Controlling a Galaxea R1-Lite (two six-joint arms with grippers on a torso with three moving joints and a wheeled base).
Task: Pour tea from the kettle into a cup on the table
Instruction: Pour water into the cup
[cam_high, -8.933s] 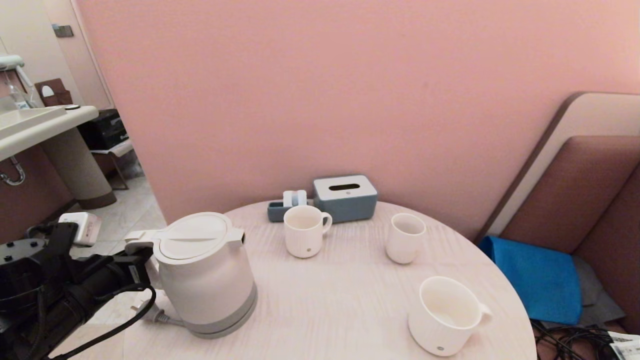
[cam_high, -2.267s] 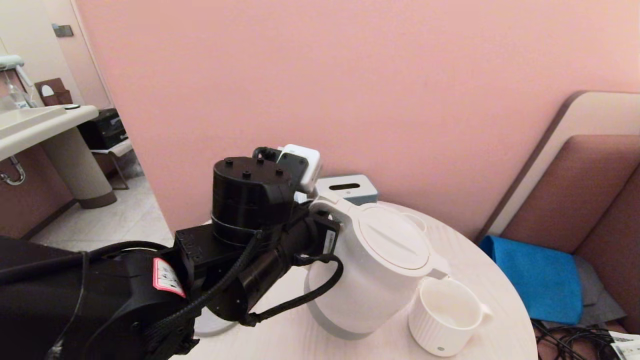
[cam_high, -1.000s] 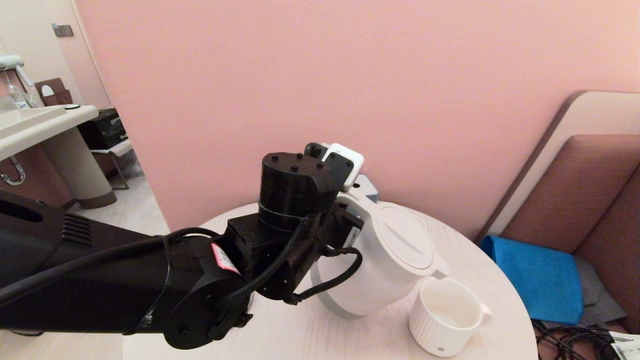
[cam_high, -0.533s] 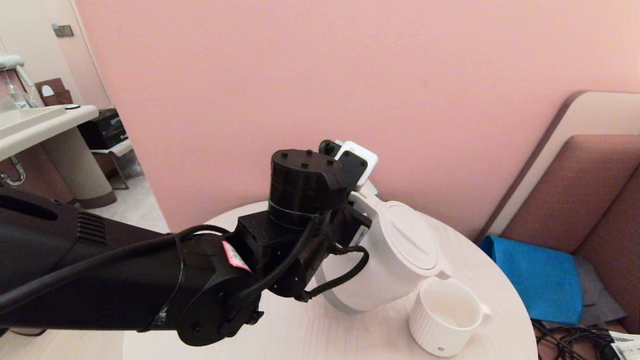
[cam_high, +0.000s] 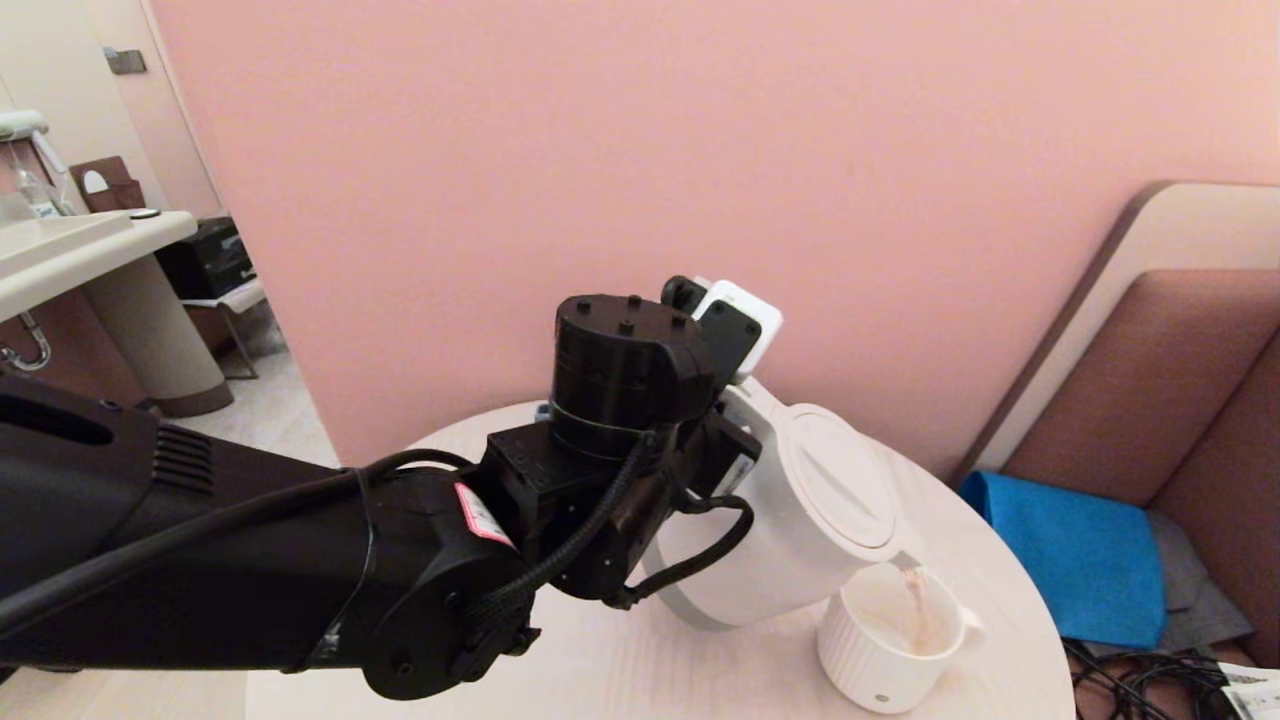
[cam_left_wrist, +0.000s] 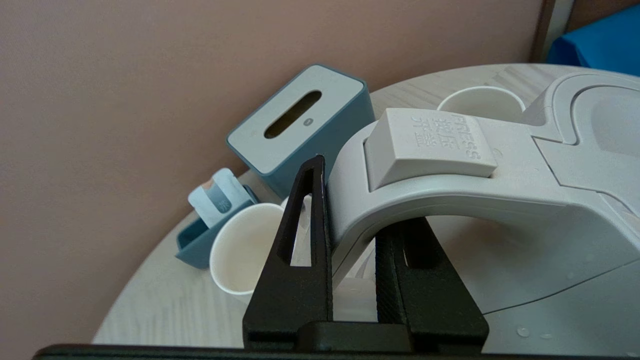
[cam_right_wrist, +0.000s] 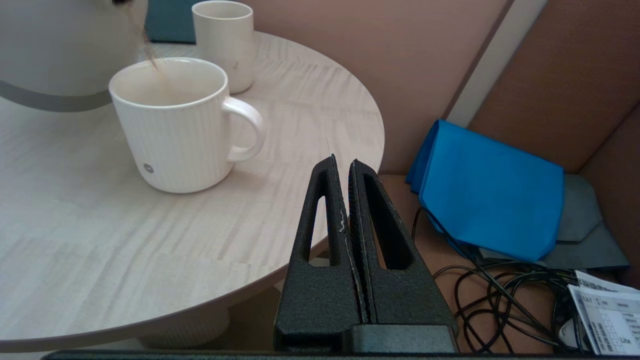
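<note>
The white kettle (cam_high: 800, 530) hangs tilted above the pale wood table (cam_high: 700, 680), spout down over the wide ribbed cup (cam_high: 885, 640) at the front right. A thin reddish-brown stream of tea (cam_high: 915, 610) falls from the spout into the cup. In the left wrist view my left gripper (cam_left_wrist: 357, 200) is shut on the kettle's loop handle (cam_left_wrist: 440, 185), one finger on each side. The right wrist view shows the cup (cam_right_wrist: 172, 125), the tea stream (cam_right_wrist: 150, 57) and the kettle's body (cam_right_wrist: 55, 50). My right gripper (cam_right_wrist: 343, 161) is shut on nothing, well above table height near the table's right edge.
A grey-blue tissue box (cam_left_wrist: 300, 120), a small blue holder (cam_left_wrist: 200, 240) and the narrower mug (cam_left_wrist: 245, 247) stand at the back of the table. The slim cup (cam_right_wrist: 220, 40) stands behind the ribbed cup. A blue cloth (cam_right_wrist: 492, 190) and cables (cam_right_wrist: 500, 295) lie right of the table.
My left arm has lifted the kettle off the table, carried it right to the cup and tipped it to pour. Tea now runs from the spout into the cup, which held none before.
</note>
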